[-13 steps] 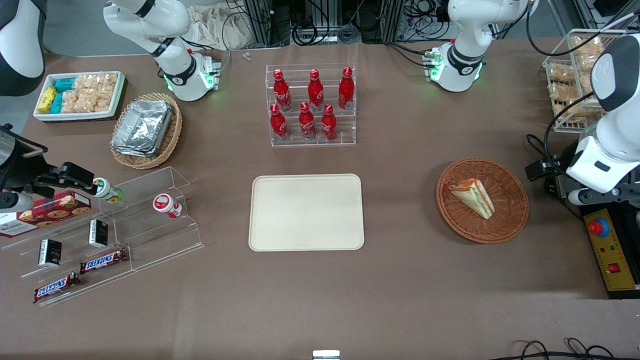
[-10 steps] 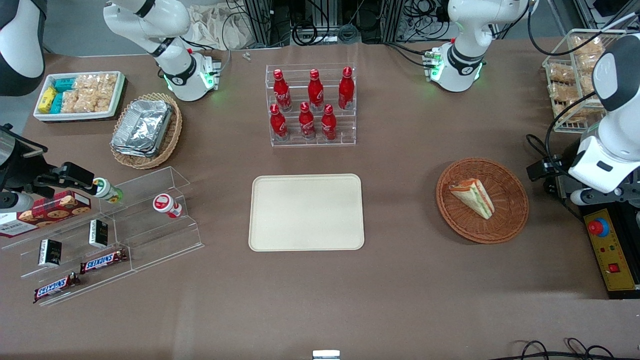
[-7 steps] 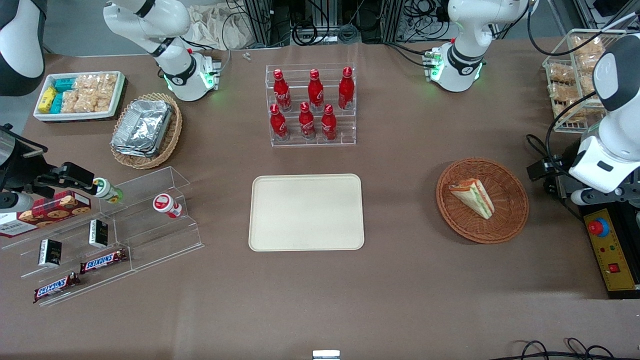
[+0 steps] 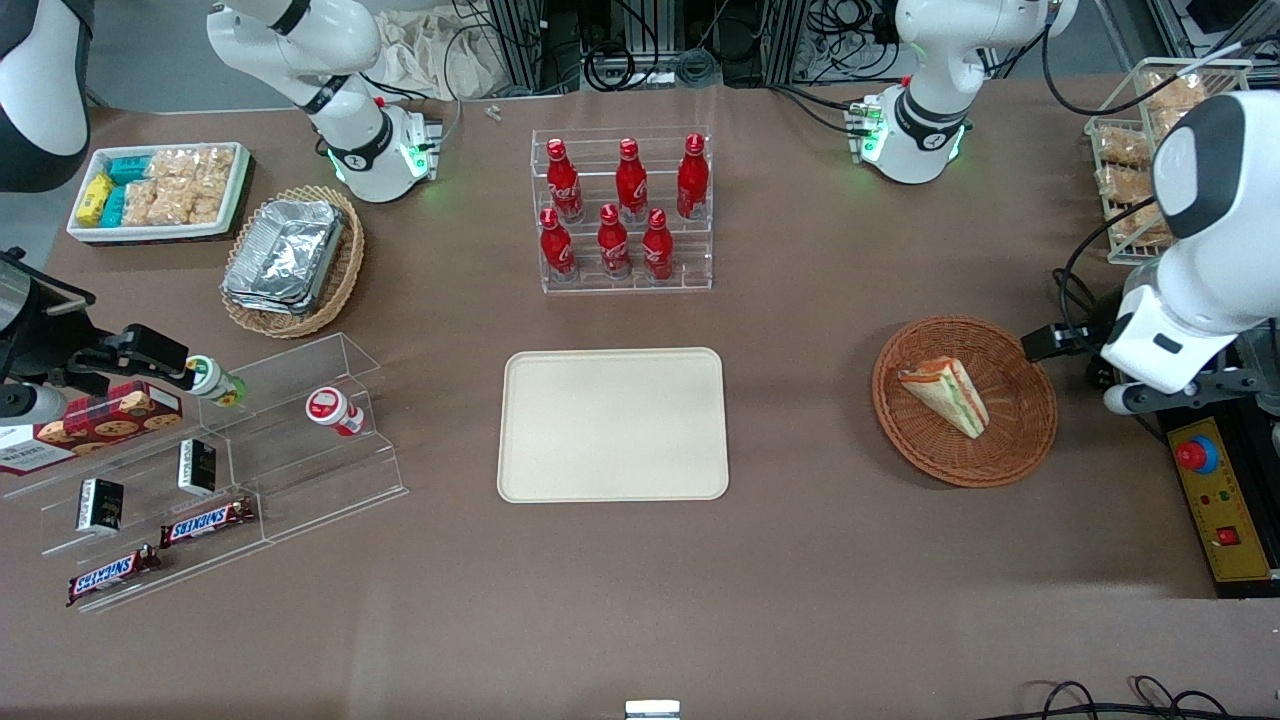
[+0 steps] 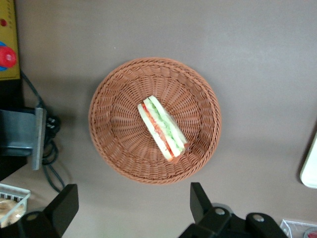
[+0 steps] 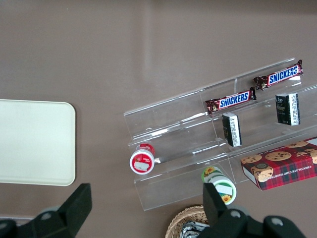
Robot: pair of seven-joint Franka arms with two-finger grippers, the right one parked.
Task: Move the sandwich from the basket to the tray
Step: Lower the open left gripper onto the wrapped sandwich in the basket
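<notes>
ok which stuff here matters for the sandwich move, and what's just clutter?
Job:
- sandwich, lying in the basket
- tray, nothing on it
- gripper, open, above the basket, holding nothing

Clutter:
- cola bottles on a clear rack
- foil trays in a tan basket
- snack bin
- chocolate bars
- cookie box

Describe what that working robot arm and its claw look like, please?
The left arm is built of glossy white rounded segments with a dark grey cap at the joint and black cables looping alongside; its base glows green. The gripper, poised above the basket, has two blocky black fingers, open wide.
</notes>
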